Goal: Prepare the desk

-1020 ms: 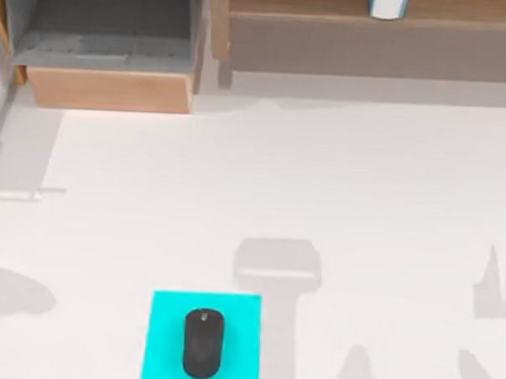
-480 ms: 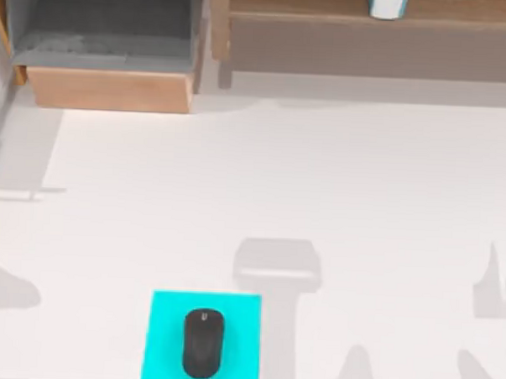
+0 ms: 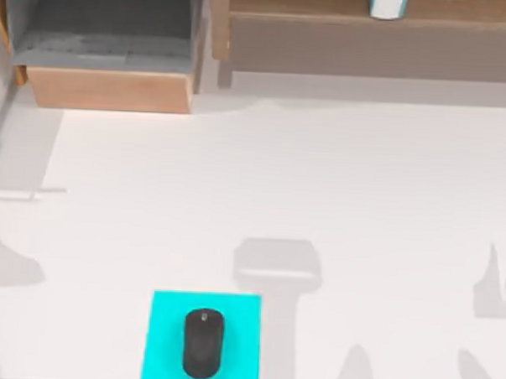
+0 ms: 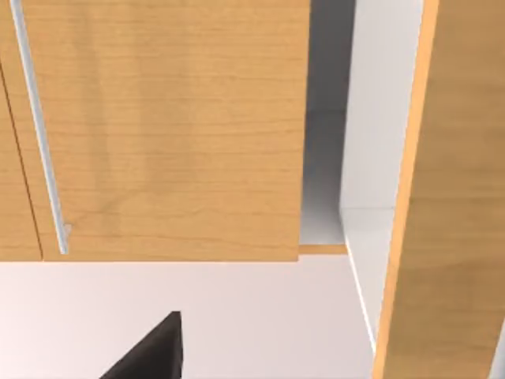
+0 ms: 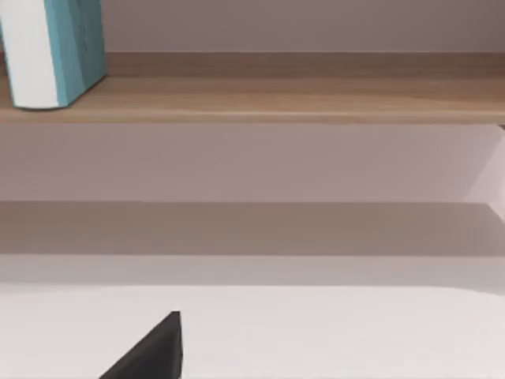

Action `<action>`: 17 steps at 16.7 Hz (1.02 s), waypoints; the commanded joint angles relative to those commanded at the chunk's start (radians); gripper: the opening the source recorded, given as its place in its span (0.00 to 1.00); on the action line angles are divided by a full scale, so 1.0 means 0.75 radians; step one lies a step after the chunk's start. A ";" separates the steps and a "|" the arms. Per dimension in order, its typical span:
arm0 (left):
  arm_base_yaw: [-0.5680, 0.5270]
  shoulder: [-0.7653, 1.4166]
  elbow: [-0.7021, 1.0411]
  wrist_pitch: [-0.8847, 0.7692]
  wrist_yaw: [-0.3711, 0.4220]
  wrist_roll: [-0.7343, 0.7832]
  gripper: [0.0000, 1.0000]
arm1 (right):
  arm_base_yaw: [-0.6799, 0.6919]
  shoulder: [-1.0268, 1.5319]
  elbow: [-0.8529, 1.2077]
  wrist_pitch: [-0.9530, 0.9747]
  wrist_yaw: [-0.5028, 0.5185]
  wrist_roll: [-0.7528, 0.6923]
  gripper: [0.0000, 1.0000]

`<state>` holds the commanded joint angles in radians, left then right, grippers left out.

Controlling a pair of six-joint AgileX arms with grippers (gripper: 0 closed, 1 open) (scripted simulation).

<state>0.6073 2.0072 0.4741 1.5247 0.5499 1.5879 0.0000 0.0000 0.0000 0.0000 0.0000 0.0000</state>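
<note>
The desk (image 3: pixel 337 176) is a broad white tabletop. At its near edge lies a cyan pad (image 3: pixel 167 320) with a black mouse (image 3: pixel 202 344) on it. A dark wedge of my left gripper (image 4: pixel 154 354) shows above the desk (image 4: pixel 260 316), facing a wooden cabinet front (image 4: pixel 173 126) with a silver handle (image 4: pixel 39 134). A dark wedge of my right gripper (image 5: pixel 154 354) shows over the desk (image 5: pixel 331 332), facing the shelf (image 5: pixel 276 99). Both arms cast grey shadows on the tabletop.
A tan drawer unit (image 3: pixel 110 89) with a grey inside stands at the back left. A long wooden shelf (image 3: pixel 328 16) runs along the back right and carries an upright teal and white book (image 3: pixel 387 4), also seen as the book (image 5: pixel 51 47).
The arm shadow at the desk's left edge has shifted a little. The mouse, pad, drawer unit and book have not moved.
</note>
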 joint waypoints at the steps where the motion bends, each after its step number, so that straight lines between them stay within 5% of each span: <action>1: 0.000 0.000 0.000 0.000 0.000 0.000 1.00 | 0.000 0.000 0.000 0.000 0.000 0.000 1.00; 3: 0.000 0.000 0.000 0.000 0.000 0.000 1.00 | 0.000 0.000 0.000 0.000 0.000 0.000 1.00; 16: 0.000 0.000 0.000 0.000 0.000 0.000 0.02 | 0.000 0.000 0.000 0.000 0.000 0.000 1.00; 17: 0.000 0.000 0.000 0.000 0.000 0.000 0.00 | 0.000 0.000 0.000 0.000 0.000 0.000 1.00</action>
<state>0.6073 2.0072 0.4741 1.5247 0.5499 1.5879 0.0000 0.0000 0.0000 0.0000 0.0000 0.0000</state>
